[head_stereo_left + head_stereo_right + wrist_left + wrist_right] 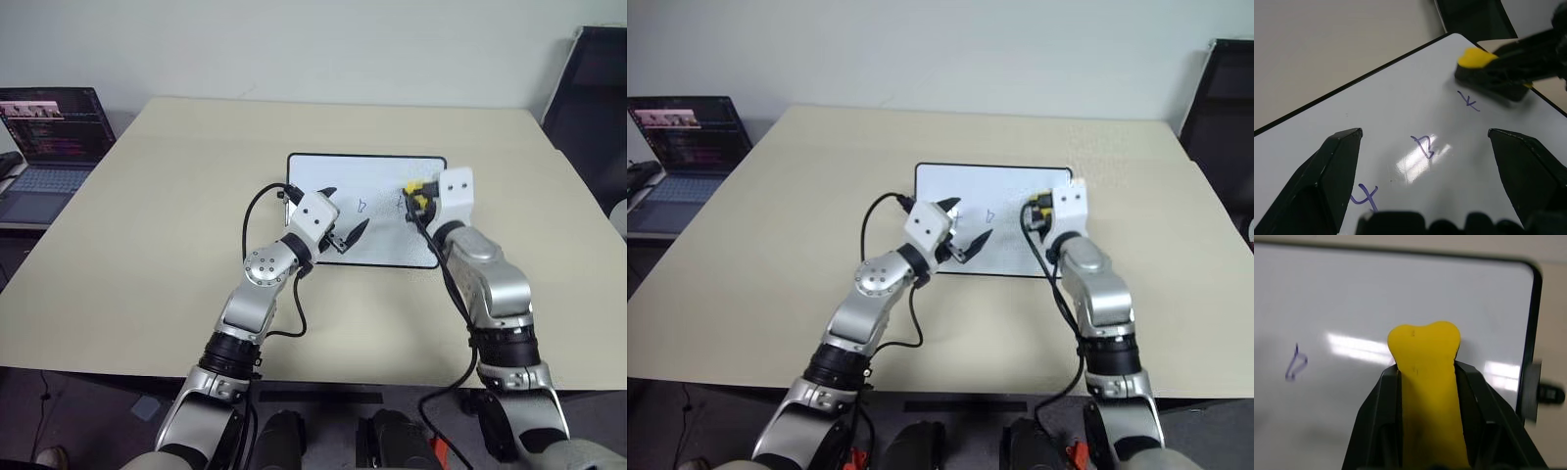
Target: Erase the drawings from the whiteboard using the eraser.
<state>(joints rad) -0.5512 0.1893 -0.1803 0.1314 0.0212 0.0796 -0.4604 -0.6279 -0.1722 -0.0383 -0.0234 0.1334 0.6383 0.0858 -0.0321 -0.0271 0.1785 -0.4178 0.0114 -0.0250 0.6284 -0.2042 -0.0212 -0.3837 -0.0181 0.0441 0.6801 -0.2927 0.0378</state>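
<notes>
Whiteboard (377,171): lies flat on a beige table (147,245), black-framed. Drawings (1422,147): three purple marker squiggles in a row across the board.

Eraser (1476,61): yellow block with a black base, clamped between the right gripper's (1425,377) two black fingers, at the board's right end just beside the rightmost squiggle; contact with the surface cannot be told.

Left gripper (341,233): fingers spread wide, empty, above the board's left part near the leftmost squiggle.

Laptop (49,137): open, screen lit, at the far left, off the table.
</notes>
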